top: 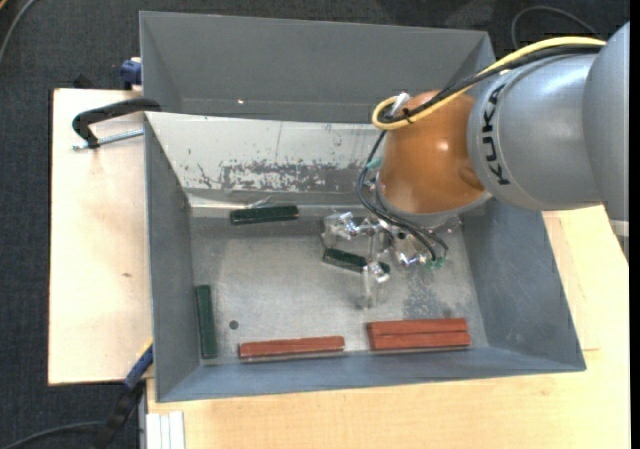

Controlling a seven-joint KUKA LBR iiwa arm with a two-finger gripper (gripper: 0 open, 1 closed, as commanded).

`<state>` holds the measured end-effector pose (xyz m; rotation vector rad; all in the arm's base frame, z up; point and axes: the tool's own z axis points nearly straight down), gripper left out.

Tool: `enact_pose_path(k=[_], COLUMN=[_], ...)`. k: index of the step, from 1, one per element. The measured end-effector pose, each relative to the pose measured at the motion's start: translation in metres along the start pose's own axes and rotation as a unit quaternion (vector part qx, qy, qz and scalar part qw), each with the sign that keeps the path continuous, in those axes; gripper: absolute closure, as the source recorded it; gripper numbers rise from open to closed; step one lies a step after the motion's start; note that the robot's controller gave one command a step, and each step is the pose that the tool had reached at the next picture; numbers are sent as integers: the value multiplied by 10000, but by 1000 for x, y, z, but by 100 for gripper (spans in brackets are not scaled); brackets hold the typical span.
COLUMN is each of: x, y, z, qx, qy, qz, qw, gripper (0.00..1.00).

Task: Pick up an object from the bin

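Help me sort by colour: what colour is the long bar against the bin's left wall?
The bar is dark green, clearest in the camera view.

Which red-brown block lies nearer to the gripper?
The right-hand block, close to the gripper; the left-hand block lies farther off, toward the bin's left side.

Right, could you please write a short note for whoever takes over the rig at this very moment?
Gripper: low over the middle of the bin, right beside a short dark green bar. Whether it has hold of that bar cannot be told.
Other things: a back green bar by the far wall, a left green bar along the left wall, and two red-brown blocks along the front wall.
Done: the arm is down in the bin.
Left: get a sure grip on one thing and lift it out.
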<state>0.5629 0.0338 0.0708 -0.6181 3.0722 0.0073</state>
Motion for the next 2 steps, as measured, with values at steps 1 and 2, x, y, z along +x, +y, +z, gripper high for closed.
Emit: enact_pose_path(k=[1, 2], x=[2, -6], y=[-4, -23], z=[0, -133], qx=[14, 42], qy=[13, -35], qz=[26, -174], qw=[10000, 9998], gripper=[100, 100])
